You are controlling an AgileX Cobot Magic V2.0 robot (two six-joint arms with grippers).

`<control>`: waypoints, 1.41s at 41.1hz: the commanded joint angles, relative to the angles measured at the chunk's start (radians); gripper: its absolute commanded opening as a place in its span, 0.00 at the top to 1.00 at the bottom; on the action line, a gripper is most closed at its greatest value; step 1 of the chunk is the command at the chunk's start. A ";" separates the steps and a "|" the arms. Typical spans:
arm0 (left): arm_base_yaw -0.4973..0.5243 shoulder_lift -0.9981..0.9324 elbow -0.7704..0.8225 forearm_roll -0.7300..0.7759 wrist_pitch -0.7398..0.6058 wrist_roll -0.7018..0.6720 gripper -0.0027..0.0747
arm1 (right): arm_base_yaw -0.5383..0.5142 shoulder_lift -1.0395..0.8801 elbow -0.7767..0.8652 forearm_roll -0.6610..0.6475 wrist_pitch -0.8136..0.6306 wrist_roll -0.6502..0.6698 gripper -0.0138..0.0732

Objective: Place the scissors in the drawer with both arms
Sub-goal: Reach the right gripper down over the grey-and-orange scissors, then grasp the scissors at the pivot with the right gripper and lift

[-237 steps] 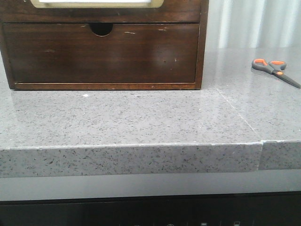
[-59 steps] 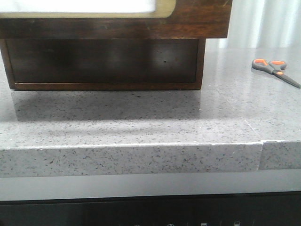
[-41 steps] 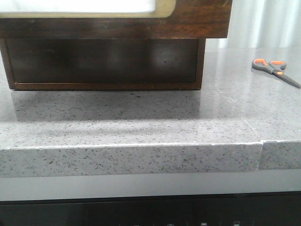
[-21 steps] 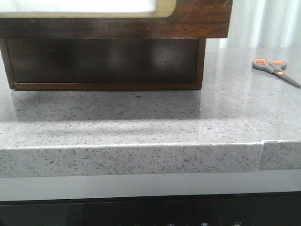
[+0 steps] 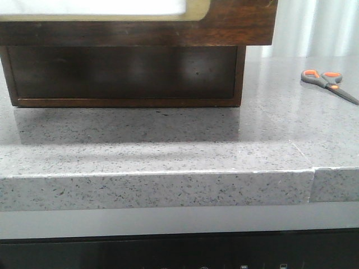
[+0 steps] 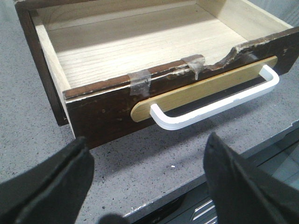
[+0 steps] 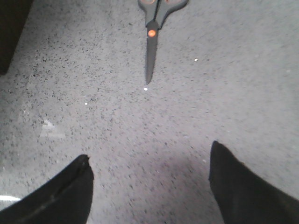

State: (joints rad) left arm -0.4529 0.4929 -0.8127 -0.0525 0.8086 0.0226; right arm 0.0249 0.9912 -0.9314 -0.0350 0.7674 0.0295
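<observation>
1. Against the frame 5.8 s earlier, the wide dark brown wooden drawer [image 5: 168,17] with its cream-rimmed pale panel now juts out over the cabinet's lower front; since 0.5 s ago nothing visibly differs.
2. The small grey-handled, orange-lined scissors [image 5: 328,84] lie flat on the speckled grey stone countertop [image 5: 168,145], well right of the drawer, apart from both arms.
3. Their long axis runs diagonally, blades pointing right and toward the counter's front edge.
4. The left gripper [image 6: 145,186] hovers before the drawer's white handle [image 6: 215,105], jaws spread, holding nothing.
5. The right gripper [image 7: 149,186] hangs above the countertop, blade tips toward it, jaws spread.
</observation>
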 commanded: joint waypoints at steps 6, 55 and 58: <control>-0.009 0.004 -0.036 -0.003 -0.081 -0.010 0.33 | -0.003 0.256 -0.229 0.035 0.056 -0.001 0.22; -0.009 0.004 -0.036 -0.003 -0.081 -0.010 0.33 | -0.072 1.006 -0.911 0.115 0.235 -0.110 0.22; -0.009 0.004 -0.036 -0.003 -0.081 -0.010 0.33 | -0.072 1.012 -0.918 0.115 0.241 -0.110 0.22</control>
State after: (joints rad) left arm -0.4529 0.4929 -0.8127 -0.0525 0.8070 0.0204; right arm -0.0411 2.0517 -1.8104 0.0872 1.0211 -0.0722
